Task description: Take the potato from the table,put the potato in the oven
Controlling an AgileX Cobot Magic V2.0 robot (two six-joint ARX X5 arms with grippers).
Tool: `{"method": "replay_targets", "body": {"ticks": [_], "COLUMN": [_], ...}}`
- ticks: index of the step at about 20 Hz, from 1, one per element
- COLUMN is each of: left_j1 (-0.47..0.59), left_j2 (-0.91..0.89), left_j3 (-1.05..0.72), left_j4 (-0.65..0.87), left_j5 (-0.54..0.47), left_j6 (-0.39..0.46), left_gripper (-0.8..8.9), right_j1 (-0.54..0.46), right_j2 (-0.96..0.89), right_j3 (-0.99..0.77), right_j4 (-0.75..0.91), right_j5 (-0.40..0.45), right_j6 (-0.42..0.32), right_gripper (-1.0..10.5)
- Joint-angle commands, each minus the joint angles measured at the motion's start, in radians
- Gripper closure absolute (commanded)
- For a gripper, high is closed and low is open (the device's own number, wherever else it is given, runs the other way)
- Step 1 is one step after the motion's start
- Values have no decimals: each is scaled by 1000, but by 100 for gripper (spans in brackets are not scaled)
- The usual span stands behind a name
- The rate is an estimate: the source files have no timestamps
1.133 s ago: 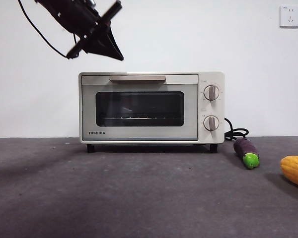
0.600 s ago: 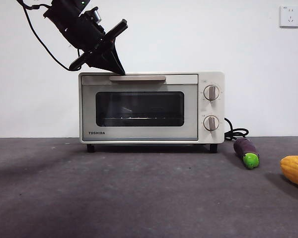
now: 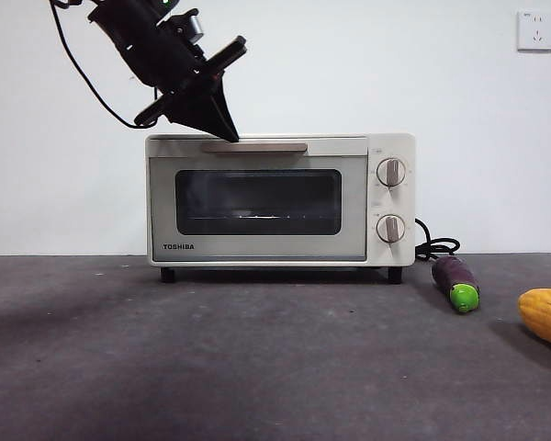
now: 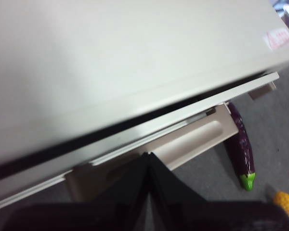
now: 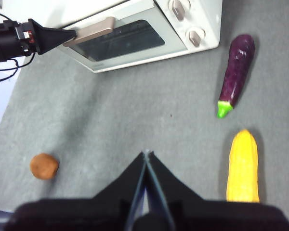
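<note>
Left gripper (image 3: 228, 136) sits at the oven's (image 3: 280, 199) top front edge, its black jaws pressed together to a single point, tip at the near end of the beige bar handle (image 3: 254, 146); the left wrist view shows that closed tip (image 4: 148, 155) right against the handle (image 4: 183, 144), with nothing pinched between the jaws. The oven door (image 3: 257, 207) is cracked open at the top: a dark gap runs between the door's upper edge and the oven body in the left wrist view. Arm and black cable (image 3: 83, 73) rise up and away from the oven's top corner on the side opposite the knobs. Right gripper (image 5: 145, 154) hangs high over the table (image 3: 257, 367) in front of the oven, jaws closed to a point, holding nothing. From there the oven (image 5: 135, 33) appears with the left gripper (image 5: 72, 33) at its handle end. Potato (image 5: 44, 166) lies on the table (image 5: 111, 120) well out in front of the oven, off toward the handle-end side, clear of both grippers; not visible in the front view. Purple eggplant (image 3: 455, 281) lies just beside the oven's knob side, green end pointing away from the oven, next to the black cord (image 3: 434, 244). Yellow corn cob (image 3: 545, 315) lies farther out beyond the eggplant. White wall socket (image 3: 535, 29) on the wall above and past the knob side.
</note>
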Motion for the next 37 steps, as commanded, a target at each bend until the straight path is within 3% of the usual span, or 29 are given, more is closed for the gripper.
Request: {"method": "replay_targets", "body": {"ticks": [1,7,19,37], "left_j1": [-31,-87,-124,-219], "left_j2": [20,20,21,91], "left_j3": [-17,-17,-18,-20], "left_j4": [-74,-174,-286,-313], "left_j5": [-60,-150,-252,-277], "left_j6": [57,108,111,91], "left_gripper": [819,819,819,820], "right_j1": [0,0,0,0], "right_j2": [-1,-10,-165,-249], "right_j3": [6,6,6,7], "right_j4": [-13,-57,-166,-279], "right_j5": [-4,-4,-3,-3], "right_j6": [-11,-31,-61,-91], "right_gripper": [947,947,947,946]}}
